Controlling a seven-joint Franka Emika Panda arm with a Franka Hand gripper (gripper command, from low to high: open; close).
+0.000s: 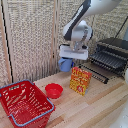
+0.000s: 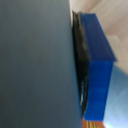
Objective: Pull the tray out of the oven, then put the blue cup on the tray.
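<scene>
The blue cup (image 1: 64,64) hangs in the air above the wooden table, held under the white hand of my gripper (image 1: 69,61), which is shut on it. It is to the exterior view's left of the oven (image 1: 114,46). The oven's door (image 1: 96,73) is folded down, and the tray (image 1: 108,60), a dark rack of bars, sticks out of the opening over the door. In the wrist view the blue cup (image 2: 98,65) shows on the right beside a dark grey finger (image 2: 35,60). The cup's handle does not show.
A red and yellow box (image 1: 80,80) stands upright just below the cup, in front of the oven door. A red bowl (image 1: 54,90) sits on the table, and a red basket (image 1: 24,103) lies at the exterior view's left front. Wicker screens form the back wall.
</scene>
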